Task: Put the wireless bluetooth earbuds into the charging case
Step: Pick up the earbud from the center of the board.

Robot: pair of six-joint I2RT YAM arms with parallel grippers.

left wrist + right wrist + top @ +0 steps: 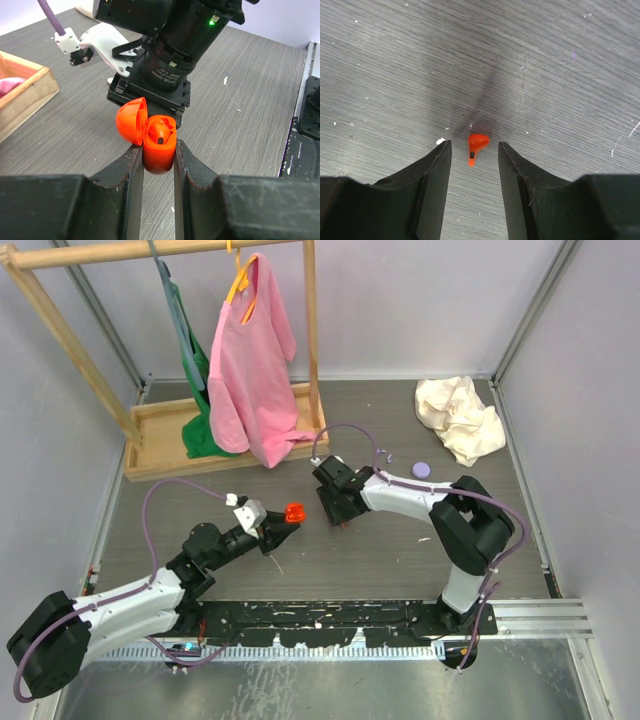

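Near the middle of the bench [400, 555], the left hand [159, 150] clamps the open red charging case [159, 164] with one earbud [160, 134] seated, while the right hand [475, 146], parted and empty, straddles the second earbud [477, 144], which lies on the bench, not yet inserted.

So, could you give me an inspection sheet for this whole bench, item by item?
Surface: grey wood-grain table, scratched, dotted with white specks.
Job's things: red case, lid open, seated earbud inside; loose earbud lying on the table; lilac case beside the right arm.
Clutter: crumpled cream cloth at the far right.
Grippers: left gripper, jaws shut on the red case; right gripper, jaws open either side of the loose earbud, not touching it.
Cables: purple cable looping along each arm.
Surroundings: wooden clothes rack holding a pink shirt and green garment; pale walls.
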